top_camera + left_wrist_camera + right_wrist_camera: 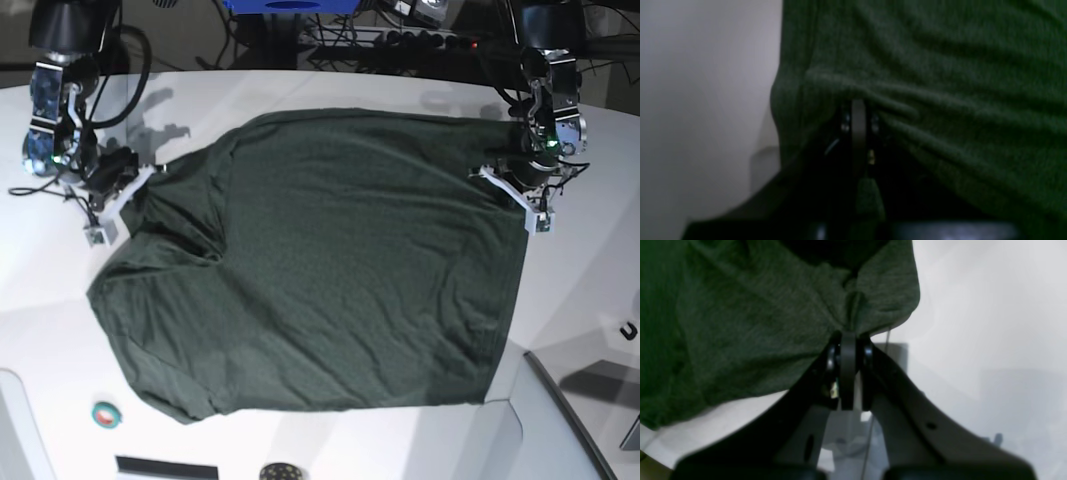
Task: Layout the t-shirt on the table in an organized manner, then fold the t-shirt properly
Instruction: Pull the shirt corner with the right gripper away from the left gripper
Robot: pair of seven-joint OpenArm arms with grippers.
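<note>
Overhead view of a wide white worktop [330, 440] with a dark green t-shirt [330, 270] spread across its middle and a robot arm at each side.

At the left of this view stands the robot's right arm. It reaches down from the far left corner and angles inward, wrist low over the surface. The right claw [135, 185] sits at the shirt's left edge, where a sleeve and shoulder lie rumpled. In the right wrist view the right claw [848, 335] is closed tight on a gathered pinch of green cloth, which fans away from the claw tip toward the upper left. Bare white surface shows to the right of the claw and below the cloth.

The shirt's body lies mostly flat between the two arms, with light wrinkles. Its left side is bunched and folded over itself, while the right side runs in a fairly straight edge toward the near side of the worktop.

At the right of the overhead view stands the robot's left arm, coming down from the far right corner with its wrist bent inward. The left claw [500, 175] meets the shirt's upper right corner. In the left wrist view the left claw [858, 105] is closed on the cloth, with folds radiating from the grip to the right. The shirt's edge hangs straight at the left, pale surface beyond it.
</note>
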